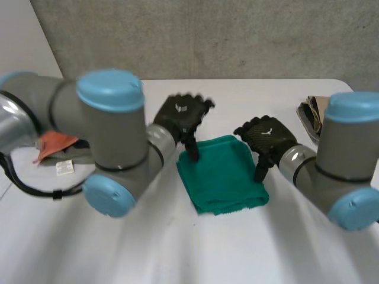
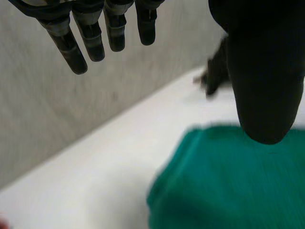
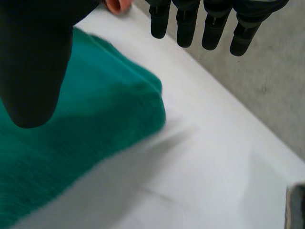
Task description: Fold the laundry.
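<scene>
A green cloth (image 1: 224, 174) lies folded into a small rectangle in the middle of the white table (image 1: 177, 248). My left hand (image 1: 182, 116) hovers over its far left corner, fingers straight and empty. My right hand (image 1: 265, 137) hangs over the cloth's right edge, also open with nothing in it. In the left wrist view the straight fingers (image 2: 90, 38) stand above the table and the thumb (image 2: 264, 71) above the green cloth (image 2: 228, 181). Seen from the right wrist, the thumb (image 3: 33, 62) is above the green cloth (image 3: 86, 124) and the fingers (image 3: 209, 24) point past its corner.
An orange garment with a white tag (image 1: 56, 148) lies at the table's left behind my left arm. A beige and dark folded item (image 1: 312, 113) sits at the far right edge. A grey wall (image 1: 207, 35) runs along the back of the table.
</scene>
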Available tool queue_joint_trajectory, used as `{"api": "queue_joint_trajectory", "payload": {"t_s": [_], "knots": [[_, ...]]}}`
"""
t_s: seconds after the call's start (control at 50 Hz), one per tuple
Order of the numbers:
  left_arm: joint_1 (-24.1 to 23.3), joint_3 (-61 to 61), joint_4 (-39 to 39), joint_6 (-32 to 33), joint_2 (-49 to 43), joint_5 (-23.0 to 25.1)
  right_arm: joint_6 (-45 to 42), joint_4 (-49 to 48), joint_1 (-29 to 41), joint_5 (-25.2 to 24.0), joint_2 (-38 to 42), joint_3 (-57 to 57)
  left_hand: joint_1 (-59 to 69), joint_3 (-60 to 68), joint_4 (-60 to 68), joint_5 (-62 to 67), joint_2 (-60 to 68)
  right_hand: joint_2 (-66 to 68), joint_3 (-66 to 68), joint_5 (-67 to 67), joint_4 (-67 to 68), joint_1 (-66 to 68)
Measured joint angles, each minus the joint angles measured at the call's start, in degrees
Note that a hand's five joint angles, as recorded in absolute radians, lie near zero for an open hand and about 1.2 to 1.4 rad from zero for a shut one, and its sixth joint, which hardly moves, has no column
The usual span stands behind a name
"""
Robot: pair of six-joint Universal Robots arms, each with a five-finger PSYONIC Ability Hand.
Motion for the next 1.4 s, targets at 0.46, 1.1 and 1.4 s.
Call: {"api": "queue_joint_trajectory", "payload": {"t_s": [0.46,1.1,1.4], "knots": [[1.67,4.13,-0.12,-0.57,2.85,24.52,-5.49,-25.72,4.24,-0.99,1.82,20.14,0.0,0.0,0.0,0.0,0.0,0.04,0.11,0.04,0.06,0.01],[2.1,6.92,0.62,-1.12,5.13,24.09,0.37,-31.38,-2.69,-3.31,5.26,-1.81,0.0,0.0,0.0,0.0,0.0,53.37,54.21,50.99,56.46,46.27],[3.49,9.22,2.84,-6.72,7.48,24.06,17.9,-45.54,-26.56,-2.76,14.86,-21.33,0.0,0.0,0.0,0.0,0.0,53.36,54.69,51.73,56.51,46.27]]}}
